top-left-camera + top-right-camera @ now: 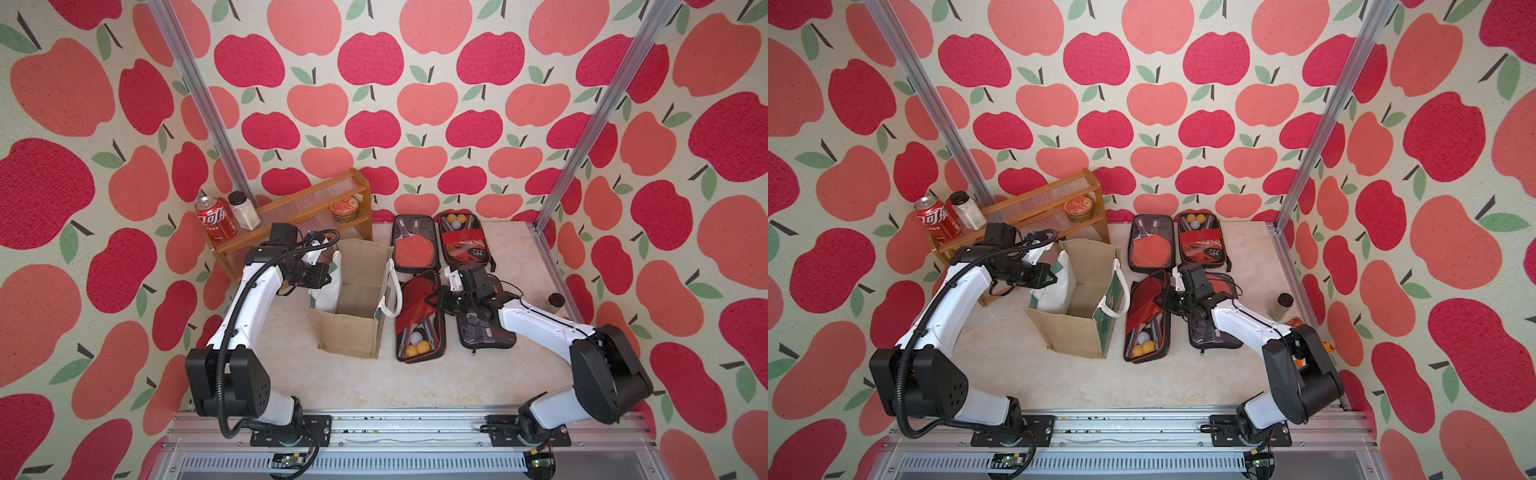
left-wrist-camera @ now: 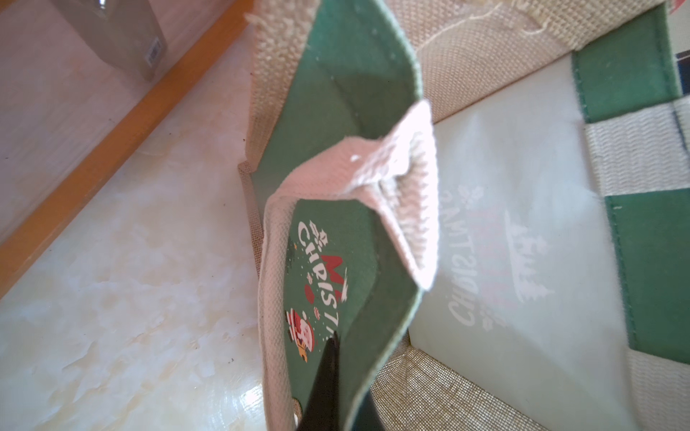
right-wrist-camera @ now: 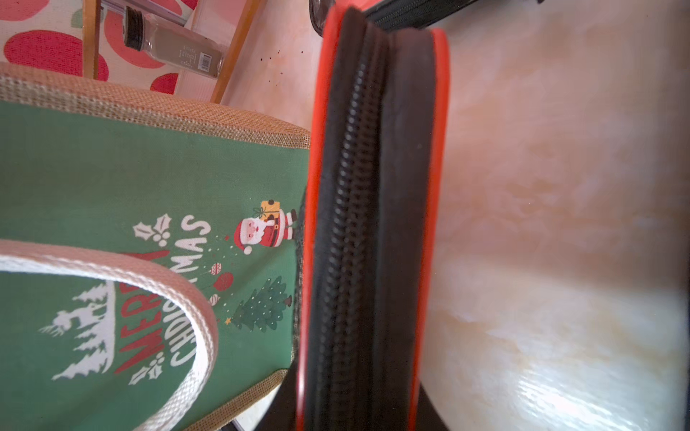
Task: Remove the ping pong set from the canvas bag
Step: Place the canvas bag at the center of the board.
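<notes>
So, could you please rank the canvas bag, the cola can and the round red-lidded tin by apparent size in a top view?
1. canvas bag
2. cola can
3. red-lidded tin, sitting farther back, so slightly unsure.

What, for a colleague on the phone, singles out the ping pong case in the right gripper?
Find the canvas bag mid-table. Several cases lie on its right-arm side; the ping pong case is the near one directly beside the bag. Only it shows balls at its near end, with the right gripper clamped on it.
</notes>
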### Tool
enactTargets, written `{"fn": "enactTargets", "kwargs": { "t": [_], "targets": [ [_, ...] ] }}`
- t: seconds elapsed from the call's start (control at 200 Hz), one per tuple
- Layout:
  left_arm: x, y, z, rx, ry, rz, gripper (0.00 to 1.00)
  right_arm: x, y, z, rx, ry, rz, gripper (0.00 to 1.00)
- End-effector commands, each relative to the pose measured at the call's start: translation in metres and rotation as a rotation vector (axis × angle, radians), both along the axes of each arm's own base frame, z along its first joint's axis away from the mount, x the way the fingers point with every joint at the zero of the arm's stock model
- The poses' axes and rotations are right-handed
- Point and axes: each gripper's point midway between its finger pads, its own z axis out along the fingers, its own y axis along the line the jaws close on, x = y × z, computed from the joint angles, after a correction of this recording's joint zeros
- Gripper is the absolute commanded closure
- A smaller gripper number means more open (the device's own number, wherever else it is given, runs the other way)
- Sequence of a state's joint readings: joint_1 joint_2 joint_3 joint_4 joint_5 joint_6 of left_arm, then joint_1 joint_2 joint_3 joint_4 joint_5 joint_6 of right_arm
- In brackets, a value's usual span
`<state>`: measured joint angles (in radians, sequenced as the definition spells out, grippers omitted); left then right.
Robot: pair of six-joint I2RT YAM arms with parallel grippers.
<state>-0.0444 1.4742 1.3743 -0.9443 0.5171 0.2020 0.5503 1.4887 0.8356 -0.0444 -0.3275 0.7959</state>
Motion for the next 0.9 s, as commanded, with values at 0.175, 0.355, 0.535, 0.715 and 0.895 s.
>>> {"fn": "enactTargets", "kwargs": {
  "t": [0.175,0.355,0.535,0.715,0.895],
  "targets": [
    [-0.011,-0.008,-0.006,0.014,0.049,-0.033,1.0,0.005,-0.029,-0.042,-0.071,0.05,-0.047,0.72],
    [-0.014,-0.01,-0.003,0.002,0.052,-0.042,0.96,0.007,-0.04,-0.054,-0.099,0.077,-0.069,0.61],
    [-0.014,-0.004,-0.003,0.039,0.039,-0.036,0.8,0.009,-0.05,-0.06,-0.111,0.091,-0.092,0.55],
    [-0.009,0.004,0.005,0.055,0.008,-0.014,0.62,0.01,-0.055,-0.058,-0.131,0.088,-0.094,0.48],
    [-0.006,0.007,0.013,0.061,-0.016,-0.015,0.55,0.011,-0.059,-0.055,-0.164,0.083,-0.089,0.36]
  ]
}}
